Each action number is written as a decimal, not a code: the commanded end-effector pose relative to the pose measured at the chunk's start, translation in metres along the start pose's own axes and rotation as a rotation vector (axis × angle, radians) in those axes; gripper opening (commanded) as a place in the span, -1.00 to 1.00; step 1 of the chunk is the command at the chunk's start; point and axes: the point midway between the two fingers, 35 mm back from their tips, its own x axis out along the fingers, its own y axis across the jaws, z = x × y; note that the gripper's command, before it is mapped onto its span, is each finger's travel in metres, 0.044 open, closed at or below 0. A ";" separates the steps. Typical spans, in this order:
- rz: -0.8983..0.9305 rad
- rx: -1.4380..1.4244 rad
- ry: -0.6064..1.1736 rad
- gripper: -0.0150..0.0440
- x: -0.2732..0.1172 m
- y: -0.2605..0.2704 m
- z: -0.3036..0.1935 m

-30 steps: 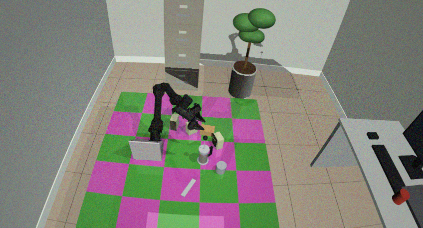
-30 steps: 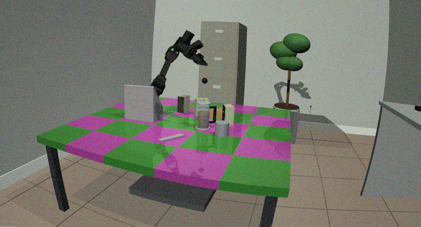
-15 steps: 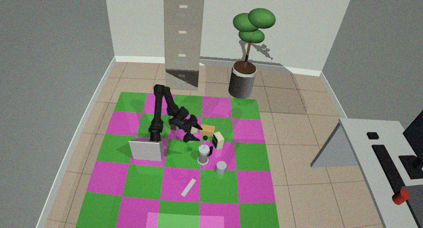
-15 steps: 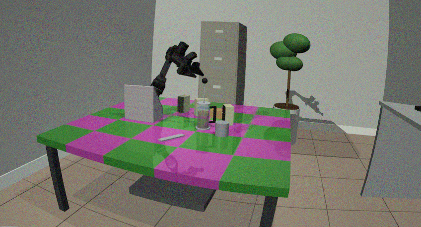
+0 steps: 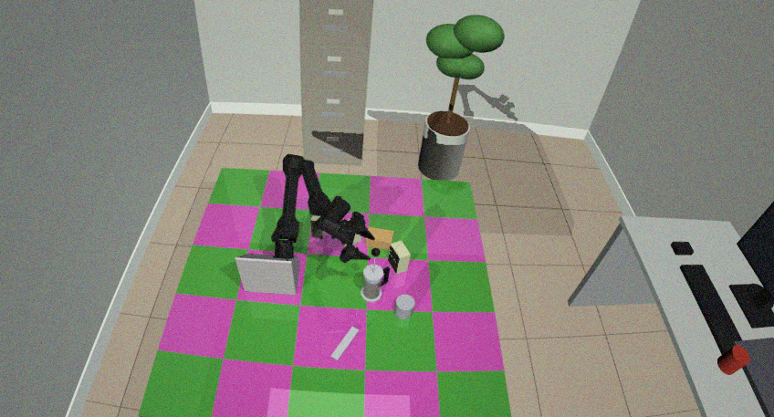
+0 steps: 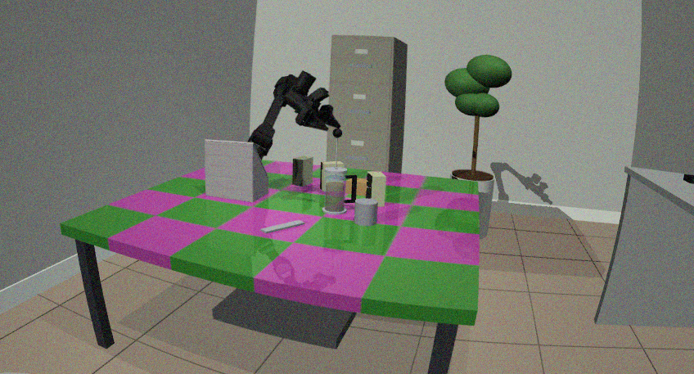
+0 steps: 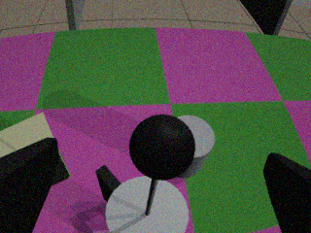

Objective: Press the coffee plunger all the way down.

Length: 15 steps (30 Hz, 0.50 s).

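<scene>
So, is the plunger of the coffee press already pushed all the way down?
No, the plunger knob stands high on its thin rod above the coffee press, just under the open gripper.

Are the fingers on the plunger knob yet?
Cannot tell. In the exterior view the gripper meets the plunger knob with no visible gap. In the wrist view the fingers stand wide on either side of the knob.

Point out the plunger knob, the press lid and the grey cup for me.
plunger knob (image 7: 162, 147), wrist view, centre of the black ball.
press lid (image 7: 170, 216), wrist view, flat grey top.
grey cup (image 6: 365, 211), exterior view, side wall.
</scene>
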 end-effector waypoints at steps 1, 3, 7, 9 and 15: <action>-0.004 0.005 0.001 1.00 0.007 -0.001 -0.001; -0.003 0.005 0.001 1.00 0.010 -0.001 -0.001; -0.002 0.005 0.000 1.00 0.017 0.000 -0.001; -0.002 0.005 -0.001 1.00 0.020 0.000 -0.001; -0.001 0.006 -0.002 0.82 0.024 0.001 -0.001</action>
